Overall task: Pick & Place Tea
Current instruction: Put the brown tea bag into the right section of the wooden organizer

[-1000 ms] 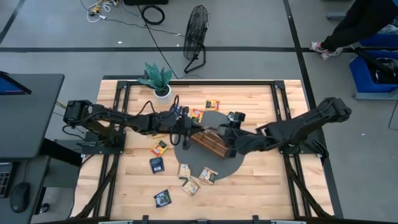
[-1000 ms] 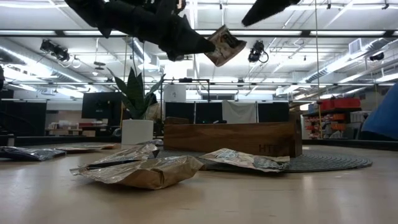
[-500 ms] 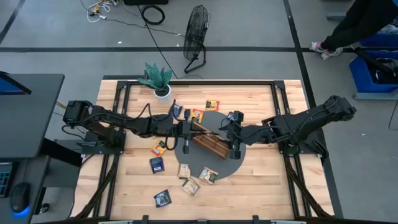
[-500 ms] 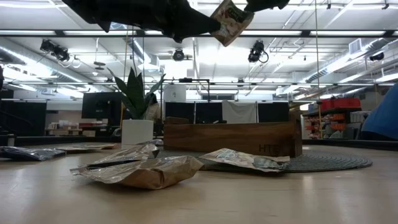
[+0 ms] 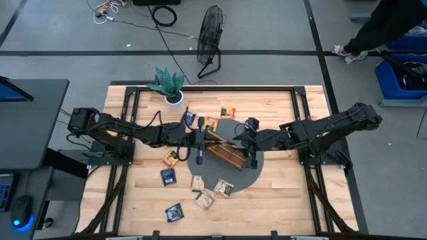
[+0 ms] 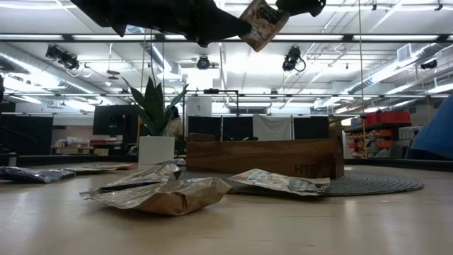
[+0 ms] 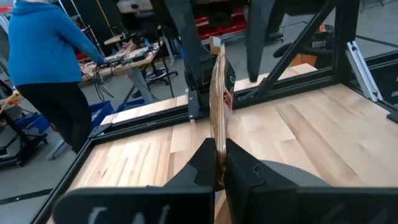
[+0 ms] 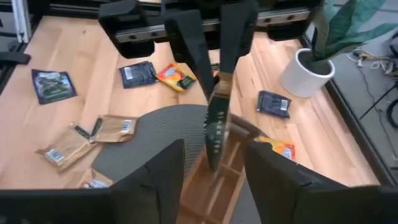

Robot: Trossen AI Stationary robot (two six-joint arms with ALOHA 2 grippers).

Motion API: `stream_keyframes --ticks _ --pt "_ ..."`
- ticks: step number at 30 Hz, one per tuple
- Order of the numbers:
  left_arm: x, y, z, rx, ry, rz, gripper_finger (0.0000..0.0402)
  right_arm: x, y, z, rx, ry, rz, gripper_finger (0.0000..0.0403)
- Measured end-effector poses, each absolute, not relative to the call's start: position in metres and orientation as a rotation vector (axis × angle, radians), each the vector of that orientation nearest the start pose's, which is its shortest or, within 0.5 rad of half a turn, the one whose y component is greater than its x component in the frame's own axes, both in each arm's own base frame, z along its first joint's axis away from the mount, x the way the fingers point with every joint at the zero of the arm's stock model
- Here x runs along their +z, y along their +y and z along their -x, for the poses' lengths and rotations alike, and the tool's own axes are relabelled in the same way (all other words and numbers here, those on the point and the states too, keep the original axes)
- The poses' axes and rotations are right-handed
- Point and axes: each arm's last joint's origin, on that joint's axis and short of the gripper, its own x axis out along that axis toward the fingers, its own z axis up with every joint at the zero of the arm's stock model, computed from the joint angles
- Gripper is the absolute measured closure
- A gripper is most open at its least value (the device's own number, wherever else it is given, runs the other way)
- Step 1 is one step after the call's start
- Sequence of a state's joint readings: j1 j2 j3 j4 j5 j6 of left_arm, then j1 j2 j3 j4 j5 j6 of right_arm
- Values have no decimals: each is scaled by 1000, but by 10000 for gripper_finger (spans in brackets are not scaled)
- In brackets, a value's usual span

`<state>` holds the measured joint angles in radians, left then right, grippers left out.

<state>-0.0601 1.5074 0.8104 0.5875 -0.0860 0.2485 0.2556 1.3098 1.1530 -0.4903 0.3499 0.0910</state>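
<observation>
Left fingers (image 7: 219, 163) pinch a tea sachet (image 7: 219, 93) upright above the wooden tray (image 5: 224, 155); right fingers (image 8: 213, 163) spread around it

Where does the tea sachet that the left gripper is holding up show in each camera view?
High view: hidden between the two grippers, over the wooden tray.
Low view: sachet at the top, right of centre, above the tray.
Left wrist view: edge-on, pinched in the left gripper.
Right wrist view: centre, between the right gripper's open fingers.
Shared landmark: the tray.
</observation>
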Motion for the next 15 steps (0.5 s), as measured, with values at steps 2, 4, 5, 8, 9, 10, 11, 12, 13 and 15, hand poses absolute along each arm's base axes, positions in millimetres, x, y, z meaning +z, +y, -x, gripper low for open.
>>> stream_keyframes --ticks 2,4,5,8,9,10,11,12,13,15 --pt "246 -17 -325 14 103 -256 390 323 59 -273 -121 608 100 237" --pt "246 -17 -325 13 105 -257 393 323 58 -273 -125 605 100 243" --pt "246 -17 -325 13 106 -256 393 323 58 -274 -121 602 97 247" --pt "246 -17 -325 13 106 -256 390 324 58 -275 -93 596 85 265" --pt "246 -17 -325 13 106 -256 388 324 58 -275 -84 597 81 274" --pt "246 -17 -325 13 105 -256 387 324 58 -275 -82 597 79 285" --pt "246 -17 -325 13 105 -256 387 324 58 -275 -83 598 79 297" --pt "246 -17 -325 13 105 -256 387 324 58 -275 -83 598 79 311" --pt "246 -17 -325 13 105 -255 389 324 58 -275 -83 598 79 325" --pt "246 -17 -325 13 106 -254 391 324 58 -275 -83 598 81 361"
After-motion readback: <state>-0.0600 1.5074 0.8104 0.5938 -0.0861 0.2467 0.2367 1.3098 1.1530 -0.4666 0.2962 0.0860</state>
